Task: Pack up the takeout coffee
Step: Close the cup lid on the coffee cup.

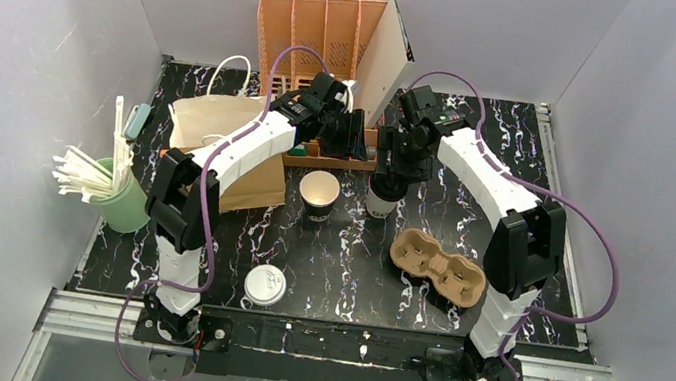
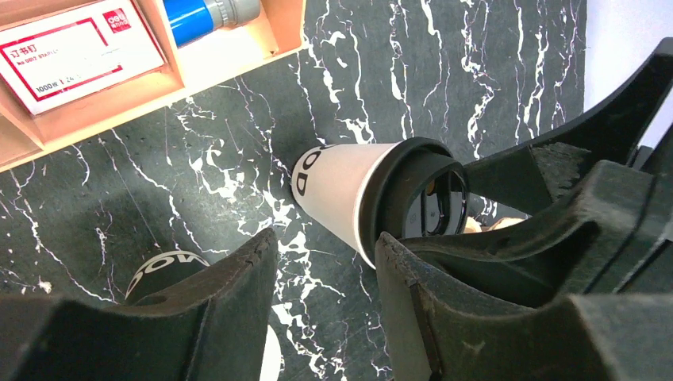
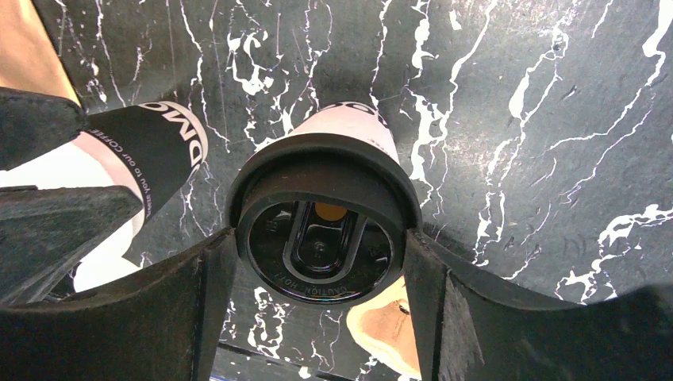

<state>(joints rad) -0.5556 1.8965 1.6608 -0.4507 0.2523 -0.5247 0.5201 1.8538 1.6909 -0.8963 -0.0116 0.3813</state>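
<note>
The takeout coffee is a white paper cup (image 1: 381,203) (image 2: 337,186) (image 3: 349,123) with a black lid (image 3: 317,206) (image 2: 397,198) pressed on. It stands upright on the black marbled table. My right gripper (image 1: 386,180) (image 3: 319,238) comes down over it, with one finger touching each side of the lid's rim. My left gripper (image 1: 350,137) (image 2: 325,242) hovers just left of the cup. It is open, with nothing held between its fingers, and its right finger is close to the lid.
An open black cup (image 1: 318,195) (image 3: 159,143) stands left of the white one. A cardboard cup carrier (image 1: 439,264) lies to the right and a brown paper bag (image 1: 221,133) to the left. Near the front is a flat white lid (image 1: 265,284). Green cup of straws (image 1: 121,194), orange file rack (image 1: 322,32).
</note>
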